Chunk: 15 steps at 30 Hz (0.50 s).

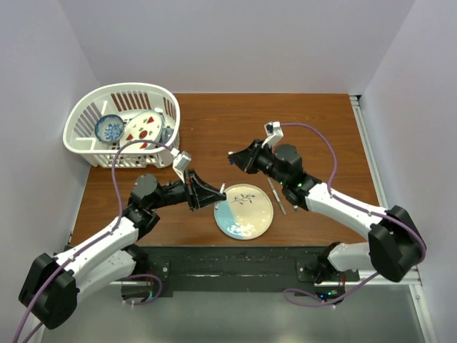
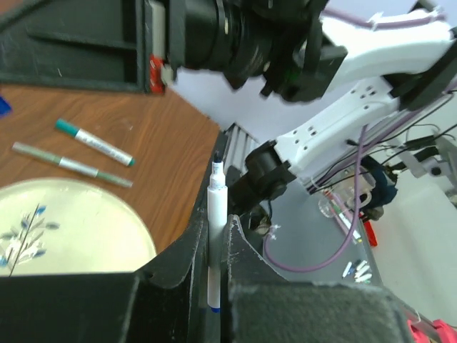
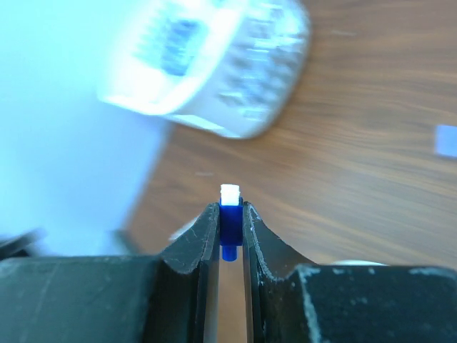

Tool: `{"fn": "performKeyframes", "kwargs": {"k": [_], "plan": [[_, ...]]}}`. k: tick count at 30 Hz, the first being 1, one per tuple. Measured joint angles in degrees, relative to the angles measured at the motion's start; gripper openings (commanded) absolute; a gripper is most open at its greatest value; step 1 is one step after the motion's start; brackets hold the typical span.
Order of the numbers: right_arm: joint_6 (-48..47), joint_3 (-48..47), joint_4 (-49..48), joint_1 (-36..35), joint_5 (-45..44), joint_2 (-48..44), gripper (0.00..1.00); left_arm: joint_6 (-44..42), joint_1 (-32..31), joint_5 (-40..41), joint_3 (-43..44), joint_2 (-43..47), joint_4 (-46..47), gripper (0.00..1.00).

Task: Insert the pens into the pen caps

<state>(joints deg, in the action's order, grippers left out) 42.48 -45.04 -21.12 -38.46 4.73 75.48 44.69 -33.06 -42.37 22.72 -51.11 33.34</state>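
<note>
Left wrist: white pen tight in left gripper; right wrist: blue cap in right gripper.

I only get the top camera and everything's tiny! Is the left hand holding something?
Observer: Yes, the left wrist view shows the left hand shut on a white pen, dark tip pointing out.
Operator: What about the right hand?
Observer: Its wrist view shows it pinching a blue cap.
Operator: What colour are the other two on the table?
Observer: Beside the plate lie a green-ended pen, white-bodied, and a thin grey pen.
</note>
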Motion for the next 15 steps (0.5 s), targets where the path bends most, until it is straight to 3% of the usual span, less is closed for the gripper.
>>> {"fn": "performKeyframes", "kwargs": {"k": [6, 15], "plan": [[6.36, 5.68, -15.63, -4.7, 0.85, -4.92, 0.0, 6.67, -0.83, -0.24, -0.15, -2.49, 12.41, 0.0], [9.66, 9.46, -25.29, -5.05, 0.33, -12.17, 0.0, 10.91, -0.87, 0.09, -0.83, -4.66, 19.45, 0.0]]}}
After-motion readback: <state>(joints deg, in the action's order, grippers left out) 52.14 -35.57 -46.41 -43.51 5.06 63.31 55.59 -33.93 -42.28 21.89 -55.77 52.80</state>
